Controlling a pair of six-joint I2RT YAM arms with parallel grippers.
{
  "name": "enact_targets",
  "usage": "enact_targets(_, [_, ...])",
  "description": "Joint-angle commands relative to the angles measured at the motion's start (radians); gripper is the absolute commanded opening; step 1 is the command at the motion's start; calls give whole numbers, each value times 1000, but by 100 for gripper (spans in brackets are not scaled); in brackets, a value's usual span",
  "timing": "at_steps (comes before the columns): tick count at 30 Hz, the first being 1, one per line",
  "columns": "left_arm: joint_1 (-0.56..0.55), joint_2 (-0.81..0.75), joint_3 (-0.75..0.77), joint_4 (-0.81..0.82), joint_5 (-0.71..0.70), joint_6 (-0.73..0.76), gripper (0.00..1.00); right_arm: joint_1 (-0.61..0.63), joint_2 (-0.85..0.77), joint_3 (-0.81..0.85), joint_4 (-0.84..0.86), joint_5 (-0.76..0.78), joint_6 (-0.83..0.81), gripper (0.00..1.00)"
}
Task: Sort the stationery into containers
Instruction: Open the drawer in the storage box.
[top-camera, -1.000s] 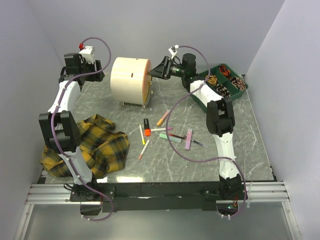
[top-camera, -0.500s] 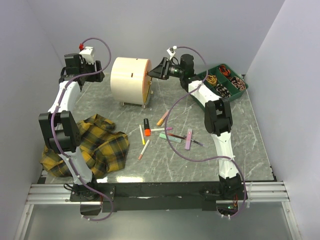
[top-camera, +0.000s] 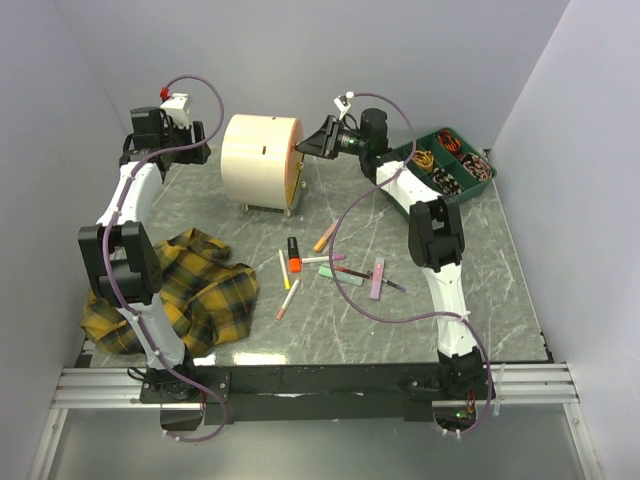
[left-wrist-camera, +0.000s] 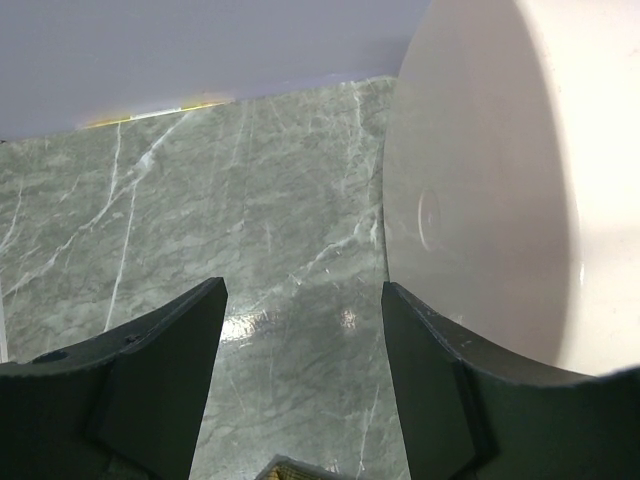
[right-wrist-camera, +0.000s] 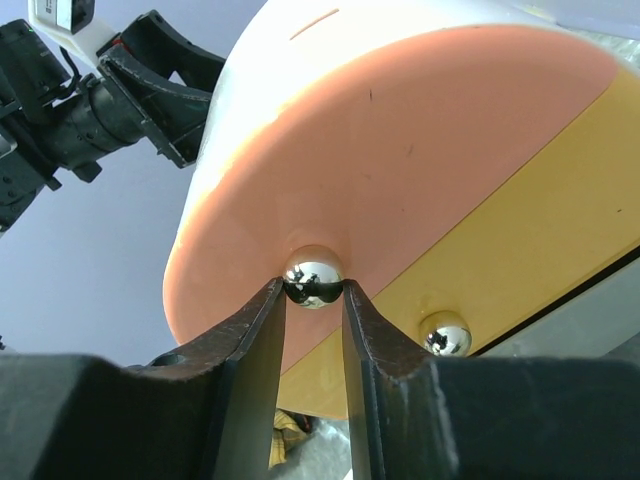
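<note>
Right gripper (right-wrist-camera: 313, 292) clamps the knob (right-wrist-camera: 313, 276) of the orange drawer (right-wrist-camera: 420, 130) on the chest (top-camera: 262, 160), far centre. Risk: the round knob slips free, or the chest drags on the pull, since the left gripper (left-wrist-camera: 302, 295) stands open and is not bracing it.

You have a cream chest (top-camera: 258, 160), orange drawer (right-wrist-camera: 430, 140), yellow drawer (right-wrist-camera: 560, 235), mirror-silver knob (right-wrist-camera: 313, 277). Cloth (top-camera: 190, 285): yellow-black plaid. Table (top-camera: 480, 290): grey-green, white-veined. Tray (top-camera: 486, 166): dark green. Orange highlighter (top-camera: 294, 253) among pastel markers (top-camera: 377, 278).

The left arm (top-camera: 130, 195) and right arm (top-camera: 450, 290) show white links, black joints, purple cables (top-camera: 190, 80).
</note>
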Motion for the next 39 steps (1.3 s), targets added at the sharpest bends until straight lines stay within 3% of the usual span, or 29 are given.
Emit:
enact_targets(1, [-7,-34,-5,22,1,11,70,-3,-39,8,46,-3,-11,28])
enact_targets(16, [-7,-31,-9,41,4,-2,70,-92,-187,-198,55,-47,-32,24])
enact_targets(39, [1,-32,-6,57,3,-19,70,-178,-345,-371,-17,-69,-115,24])
